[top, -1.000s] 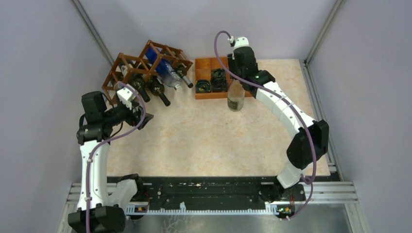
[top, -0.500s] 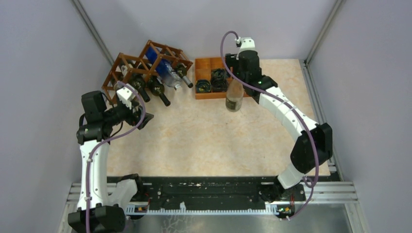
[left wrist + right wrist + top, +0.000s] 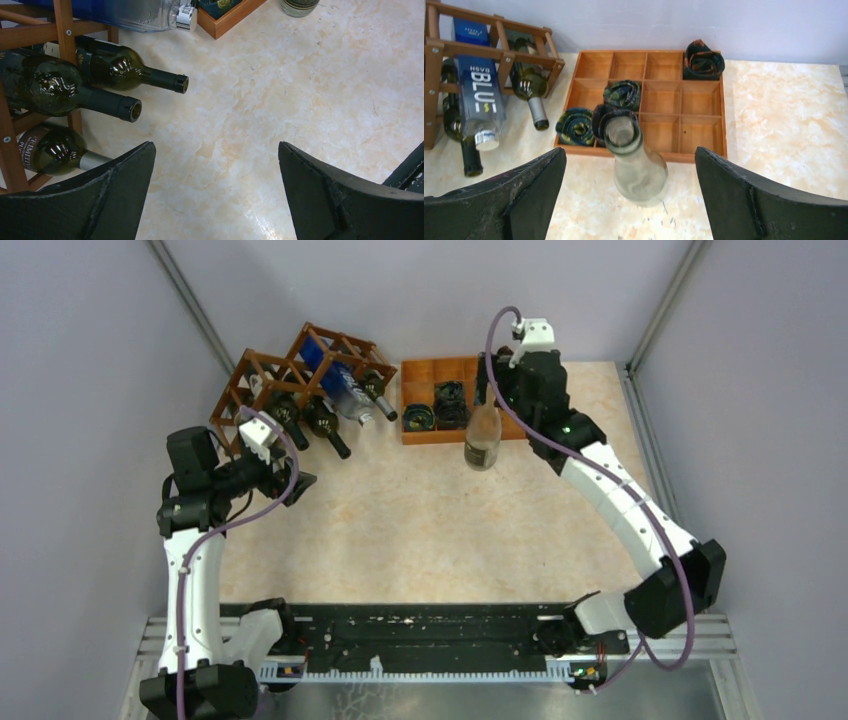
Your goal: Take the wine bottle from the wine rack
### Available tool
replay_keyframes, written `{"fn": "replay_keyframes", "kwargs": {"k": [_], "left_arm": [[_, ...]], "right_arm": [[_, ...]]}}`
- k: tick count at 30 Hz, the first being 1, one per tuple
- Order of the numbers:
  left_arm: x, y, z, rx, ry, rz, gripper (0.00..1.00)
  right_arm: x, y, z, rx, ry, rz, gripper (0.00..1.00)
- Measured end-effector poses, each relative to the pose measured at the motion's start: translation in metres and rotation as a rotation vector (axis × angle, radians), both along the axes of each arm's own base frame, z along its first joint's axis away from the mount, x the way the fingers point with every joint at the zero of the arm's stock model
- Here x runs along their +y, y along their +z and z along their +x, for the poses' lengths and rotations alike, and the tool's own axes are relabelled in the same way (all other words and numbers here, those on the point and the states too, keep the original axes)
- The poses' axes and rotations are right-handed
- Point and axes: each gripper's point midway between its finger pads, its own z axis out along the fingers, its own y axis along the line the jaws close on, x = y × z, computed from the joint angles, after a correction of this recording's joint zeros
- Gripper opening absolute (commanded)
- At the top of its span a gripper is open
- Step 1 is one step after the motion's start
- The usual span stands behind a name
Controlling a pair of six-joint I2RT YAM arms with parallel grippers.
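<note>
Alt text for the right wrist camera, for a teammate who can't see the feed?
The right claw stands open around a clear glass bottle that is upright on the table, without touching it. Behind it sits a wooden compartment tray with dark rolled bundles; at left, the wine rack holds other bottles lying down.

Marble table (image 3: 420, 525), wine rack (image 3: 506, 57), tray (image 3: 701, 132), upright bottle (image 3: 639, 170)
</note>
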Motion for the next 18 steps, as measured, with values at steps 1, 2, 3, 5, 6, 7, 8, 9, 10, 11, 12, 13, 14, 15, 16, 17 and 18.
{"fn": "replay_keyframes", "kwargs": {"k": [1,2,3,5,6,7,8,9,10,11,12,13,14,15,16,17,18], "left_arm": [[0.000,0.000,0.000,0.000,0.000,0.000,0.99],[0.000,0.000,0.000,0.000,0.000,0.000,0.99],[0.000,0.000,0.000,0.000,0.000,0.000,0.99],[0.000,0.000,0.000,0.000,0.000,0.000,0.99],[0.000,0.001,0.000,-0.002,0.000,0.000,0.99],[0.000,0.002,0.000,-0.004,0.000,0.001,0.99],[0.000,0.004,0.001,-0.008,0.000,0.002,0.99],[0.000,0.005,0.001,-0.011,0.000,0.002,0.99],[0.000,0.006,0.001,-0.014,0.000,0.002,0.99],[0.000,0.007,0.001,-0.015,0.000,0.002,0.99],[0.000,0.007,0.001,-0.015,0.000,0.001,0.99],[0.000,0.008,0.001,-0.016,0.000,0.001,0.99],[0.000,0.008,0.001,-0.017,-0.001,0.000,0.99],[0.000,0.008,0.001,-0.016,-0.002,0.000,0.99],[0.000,0.008,0.002,-0.014,-0.002,0.000,0.99],[0.000,0.007,0.003,-0.011,-0.003,0.000,0.99],[0.000,0.006,0.005,-0.007,-0.004,0.001,0.99]], "right_arm": [[-0.002,0.000,-0.006,0.001,0.003,0.006,0.99],[-0.004,-0.002,-0.012,0.005,0.007,0.009,0.99],[-0.006,-0.006,-0.019,0.012,0.013,0.014,0.99],[-0.008,-0.016,-0.028,0.031,0.024,0.015,0.99],[-0.008,-0.021,-0.031,0.041,0.030,0.015,0.99],[-0.008,-0.032,-0.035,0.060,0.039,0.016,0.99],[-0.007,-0.042,-0.039,0.079,0.045,0.014,0.99],[-0.008,-0.053,-0.042,0.099,0.050,0.013,0.99],[-0.007,-0.068,-0.046,0.126,0.057,0.013,0.99],[-0.008,-0.084,-0.052,0.158,0.063,0.012,0.99],[-0.008,-0.099,-0.057,0.189,0.067,0.012,0.99],[-0.008,-0.113,-0.063,0.221,0.072,0.013,0.99],[-0.008,-0.128,-0.069,0.253,0.079,0.015,0.99],[-0.008,-0.138,-0.074,0.281,0.084,0.019,0.99],[-0.007,-0.146,-0.079,0.300,0.090,0.027,0.98],[-0.006,-0.153,-0.085,0.318,0.101,0.034,0.98],[-0.004,-0.157,-0.090,0.328,0.109,0.043,0.98]]}}
